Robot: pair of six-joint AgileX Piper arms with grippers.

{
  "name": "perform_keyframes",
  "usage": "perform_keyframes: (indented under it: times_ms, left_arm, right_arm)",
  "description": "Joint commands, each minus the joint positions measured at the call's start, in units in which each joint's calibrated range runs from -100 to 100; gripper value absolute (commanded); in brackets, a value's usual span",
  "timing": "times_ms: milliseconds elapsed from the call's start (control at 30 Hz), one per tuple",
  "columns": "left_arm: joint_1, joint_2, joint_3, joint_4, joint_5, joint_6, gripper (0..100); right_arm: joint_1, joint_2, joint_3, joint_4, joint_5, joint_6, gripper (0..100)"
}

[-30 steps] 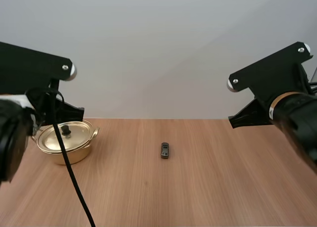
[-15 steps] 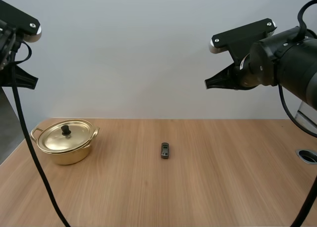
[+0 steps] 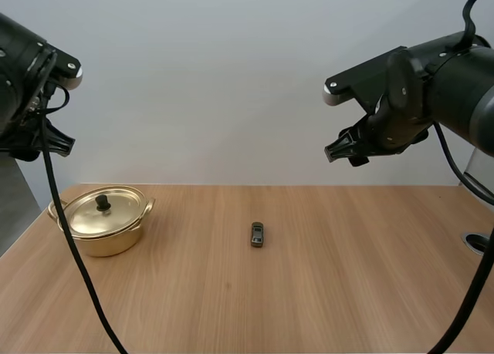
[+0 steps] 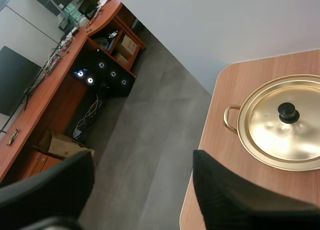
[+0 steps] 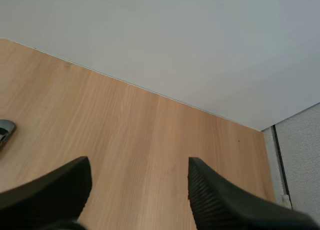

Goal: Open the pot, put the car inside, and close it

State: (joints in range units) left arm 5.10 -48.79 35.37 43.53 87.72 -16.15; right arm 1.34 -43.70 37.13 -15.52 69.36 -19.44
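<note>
A gold pot (image 3: 103,223) with its lid on and a black knob (image 3: 103,203) stands at the table's left. A small dark toy car (image 3: 257,234) lies near the table's middle. My left gripper (image 4: 142,190) is open, high over the floor just off the table's left edge, with the pot (image 4: 282,125) beyond one finger (image 4: 235,200). My right gripper (image 5: 137,185) is open above bare wood at the far right, with the car (image 5: 4,130) off to one side. In the high view, my right gripper (image 3: 343,152) hangs well above the table.
The wooden table (image 3: 324,292) has a rounded left corner beside the pot. My left arm (image 3: 31,69) is raised at the left. A round hole (image 3: 480,242) sits near the table's right edge.
Both arms have moved a little, still high at the sides. The right gripper's wedge has spread apart. Pot and car have not moved.
</note>
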Motion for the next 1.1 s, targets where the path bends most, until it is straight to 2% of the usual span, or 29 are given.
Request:
perform_keyframes:
  times_ms: [0,133,267,333,400,467,567,667,767,800,900,1067]
  left_arm:
    - [0.04,0.4,0.0,0.3,-1.6,0.0,100]
    - [0.04,1.2,0.0,0.3,-3.8,1.2,100]
    - [0.13,3.4,1.1,1.1,-5.8,2.6,100]
    - [1.27,4.8,2.8,1.0,-8.0,2.4,100]
    - [3.26,6.6,5.4,1.0,-13.7,2.0,100]
    - [6.38,10.0,7.8,1.0,-21.2,0.8,100]
    - [12.39,16.9,8.8,0.4,-26.4,-2.6,100]
    - [17.88,23.1,8.2,-0.2,-32.5,-1.2,100]
    - [21.11,27.0,6.3,-5.5,-34.6,1.8,100]
    - [21.56,27.5,5.6,-8.0,-34.7,3.5,100]
    - [21.50,28.1,2.9,-19.8,-34.7,11.1,100]
    - [19.18,28.1,-2.5,-46.8,-31.8,27.6,100]
  right_arm:
    - [0.0,0.0,0.0,4.8,-2.1,-0.6,100]
    - [0.0,-0.1,0.0,13.3,-8.7,-0.6,100]
    - [0.0,-0.2,-0.1,14.0,-12.9,-1.0,100]
    - [0.0,0.1,-0.1,15.9,-12.7,-6.6,100]
    - [0.0,1.4,-0.1,20.5,-11.9,-15.3,100]
    - [0.0,3.8,-0.1,24.3,-9.9,-19.9,100]
    - [0.0,8.4,-0.1,26.5,-8.6,-21.2,100]
    - [0.0,13.3,-0.2,26.5,-9.2,-22.5,100]
    - [0.0,16.8,-0.2,28.0,-10.8,-23.9,100]
    - [0.0,17.7,-0.2,28.7,-11.1,-24.4,100]
    - [0.0,18.9,-0.2,33.4,-11.2,-26.9,100]
    - [0.0,19.0,-0.2,38.5,-10.0,-29.3,100]
